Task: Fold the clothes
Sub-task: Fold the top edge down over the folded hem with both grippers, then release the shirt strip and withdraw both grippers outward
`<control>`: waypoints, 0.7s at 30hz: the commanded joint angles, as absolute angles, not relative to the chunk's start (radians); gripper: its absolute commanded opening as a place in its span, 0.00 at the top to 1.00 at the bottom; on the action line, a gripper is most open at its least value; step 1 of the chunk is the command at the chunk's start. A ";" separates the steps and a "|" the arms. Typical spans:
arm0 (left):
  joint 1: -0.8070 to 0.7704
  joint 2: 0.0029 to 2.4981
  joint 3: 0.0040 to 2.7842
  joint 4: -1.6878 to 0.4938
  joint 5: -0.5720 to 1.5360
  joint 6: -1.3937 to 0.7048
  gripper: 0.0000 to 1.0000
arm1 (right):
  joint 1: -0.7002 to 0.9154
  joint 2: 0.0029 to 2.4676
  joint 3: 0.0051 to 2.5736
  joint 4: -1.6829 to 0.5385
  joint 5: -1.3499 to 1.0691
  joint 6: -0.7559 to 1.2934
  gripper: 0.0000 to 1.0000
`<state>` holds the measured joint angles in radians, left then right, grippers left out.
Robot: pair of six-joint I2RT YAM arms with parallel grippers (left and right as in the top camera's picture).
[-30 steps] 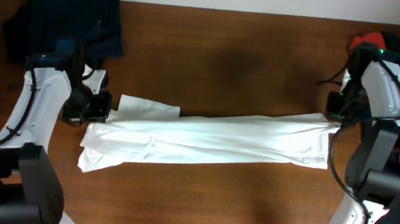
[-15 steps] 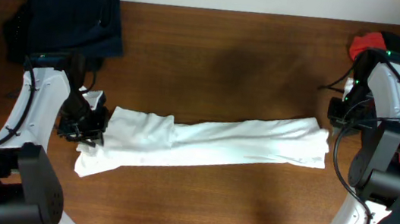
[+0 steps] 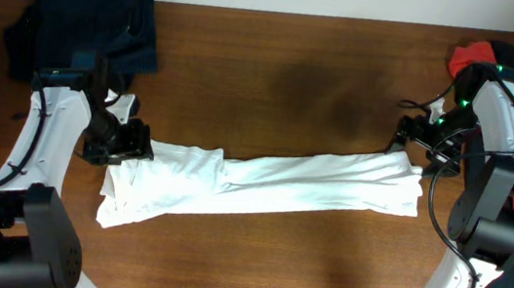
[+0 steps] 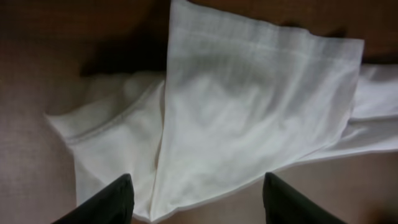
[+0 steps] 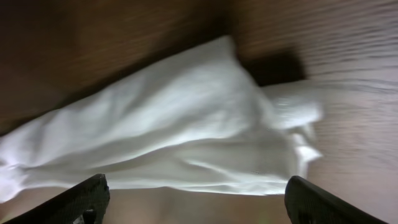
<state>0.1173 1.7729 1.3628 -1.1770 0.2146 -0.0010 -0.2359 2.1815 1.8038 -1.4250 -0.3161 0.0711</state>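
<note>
On wooden table (image 3: 272, 264) | long creased white garment (image 3: 272, 185) | left gripper (image 4: 198, 186) spread | right gripper (image 5: 196, 185) spread

Soft, even light fills the fairly sharp overhead view, where the white cloth (image 3: 281, 186) looks almost washed out against the dull brown worktop (image 3: 301, 267). Both wrist views are blurred, the right one smeared, with dark shadows at the cloth's far edge.

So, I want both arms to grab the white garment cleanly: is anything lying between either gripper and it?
Nothing visible does. The left gripper hangs open over the left end of the white garment, the right gripper open over its right end, with only cloth below each.
</note>
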 commanded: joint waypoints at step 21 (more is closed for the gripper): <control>0.119 2.027 1.241 -1.157 0.244 -0.075 0.99 | -0.022 2.183 1.631 -1.341 -0.183 0.226 0.96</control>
<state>0.0856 1.9648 1.2526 -1.1553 0.2790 -0.0429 -0.0189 2.1815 1.6756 -1.3632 -0.2226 0.2058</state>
